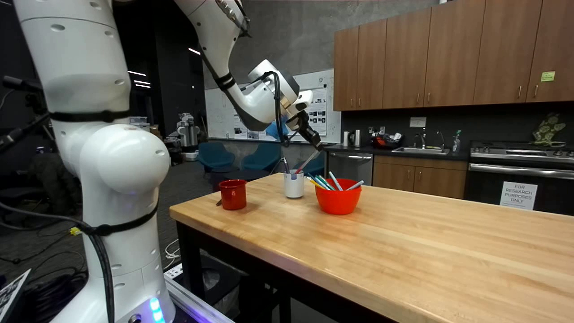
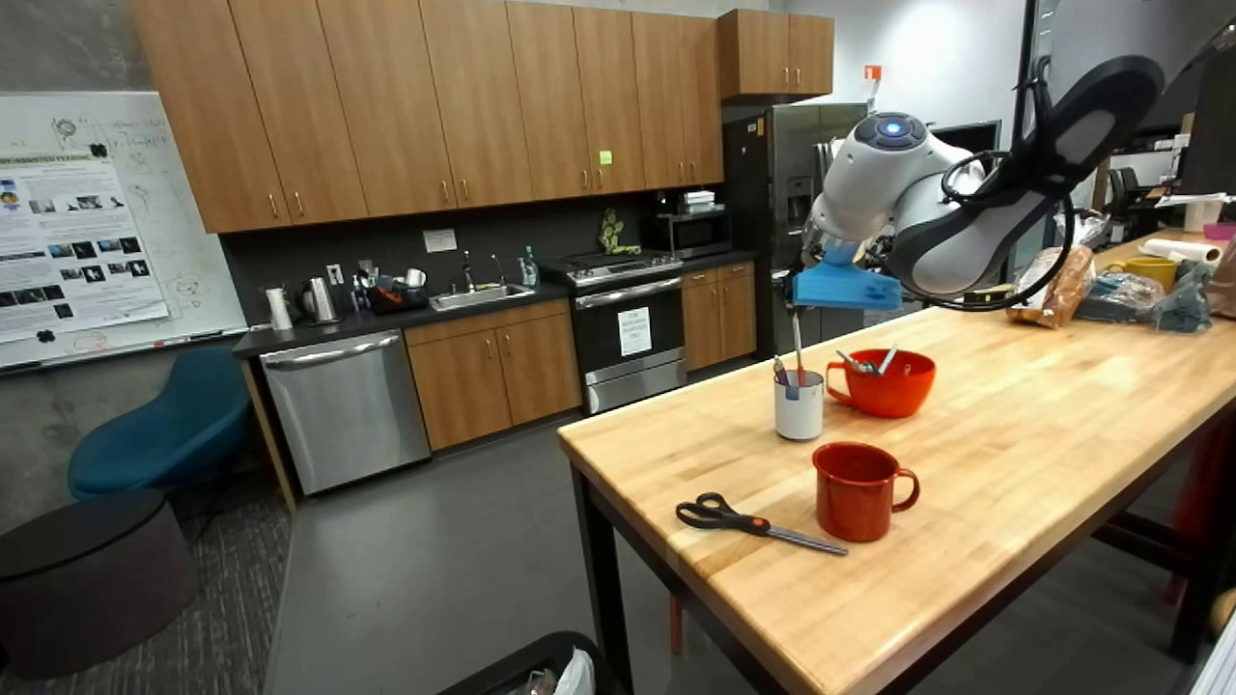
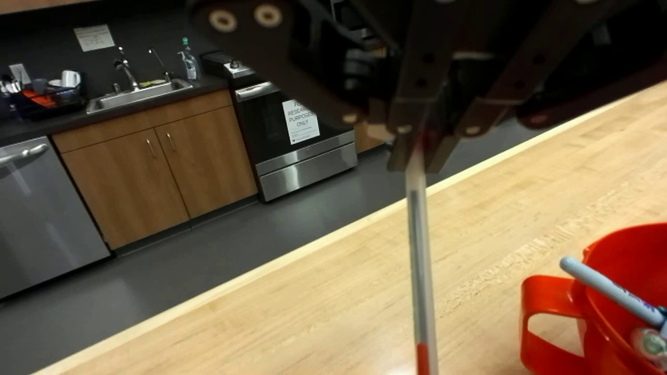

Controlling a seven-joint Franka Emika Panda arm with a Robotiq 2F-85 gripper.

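Butcher-block tabletop [image 1: 430, 255] is being bounded on one long side by a strip of grey floor [image 3: 229, 239], beyond which an oven [image 3: 297, 156] and a sink [image 3: 139, 98] are being seen. Above it, a slender grey-and-red stick [image 3: 420, 250] is being pinched at its upper end between the fingertips of the gripper [image 3: 418, 155], the jaws being pressed together on it. In an exterior view the stick is being held at a slant, and its red lower part is being met by the mouth of a white cup [image 2: 800, 417]; how deep it is sitting cannot be told. Between the cup and an orange-red handled bowl [image 2: 893, 394] only a narrow gap is being left, and past the bowl's rim the ends of several markers [image 1: 335, 181] are being shown. Wider room is being left between the cup and a red mug [image 2: 856, 507], which is being seen nearer the tabletop's end. Beside the mug's foot, black-handled scissors [image 2: 755, 526] are being seen lying, their loops close to the end edge. Farther along the tabletop, plastic-wrapped packages [image 2: 1048, 287] are being seen, well apart from the bowl.
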